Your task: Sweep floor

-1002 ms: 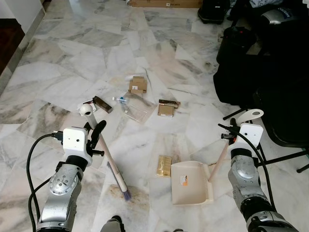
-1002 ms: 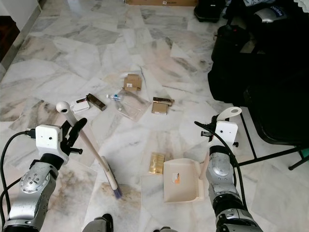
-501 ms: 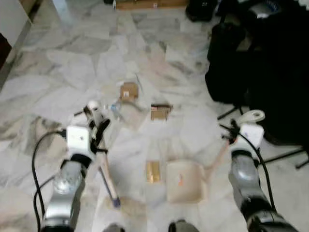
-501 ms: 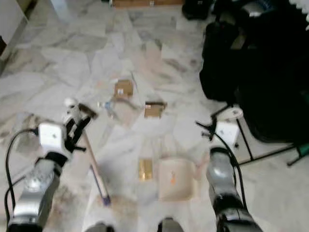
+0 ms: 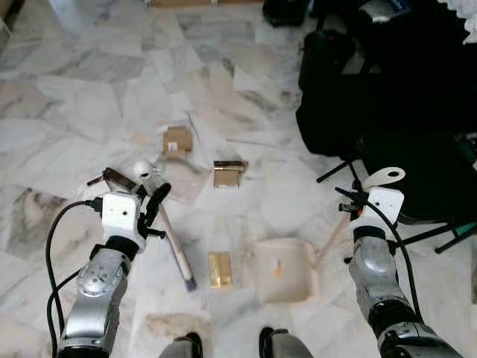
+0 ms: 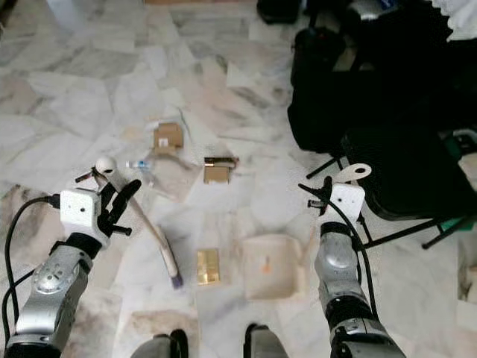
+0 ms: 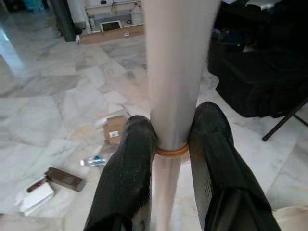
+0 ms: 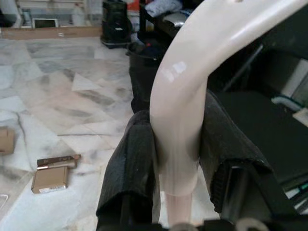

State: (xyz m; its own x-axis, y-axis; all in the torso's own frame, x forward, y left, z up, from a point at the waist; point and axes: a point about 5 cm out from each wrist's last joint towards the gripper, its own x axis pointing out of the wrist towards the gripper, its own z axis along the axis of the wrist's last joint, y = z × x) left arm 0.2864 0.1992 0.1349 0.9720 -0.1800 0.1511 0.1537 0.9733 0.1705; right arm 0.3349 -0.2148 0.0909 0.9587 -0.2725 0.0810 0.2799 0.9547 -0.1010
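My left gripper [image 5: 154, 200] is shut on the beige handle of a small brush [image 5: 172, 245]. The brush slants down to its purple bristle tip [image 5: 190, 284] on the marble floor. The left wrist view has both fingers [image 7: 136, 166] clamped on that handle [image 7: 171, 72]. My right gripper [image 5: 356, 211] is shut on the curved handle [image 8: 185, 86] of a beige dustpan [image 5: 284, 270] resting flat on the floor. A gold packet [image 5: 219, 269] lies between the brush tip and the pan.
Further litter lies ahead: a small cardboard box [image 5: 177, 139], a brown box [image 5: 227, 174], a clear bottle [image 7: 96, 161] and a dark bar [image 5: 118, 178]. Black bags [image 5: 350, 97] and folding-chair legs [image 5: 440, 233] crowd the right. My feet [image 5: 277, 345] stand below.
The camera has shifted, sliding the litter left in the picture. The brush tip now sits closer to the gold packet. Both grippers keep their holds.
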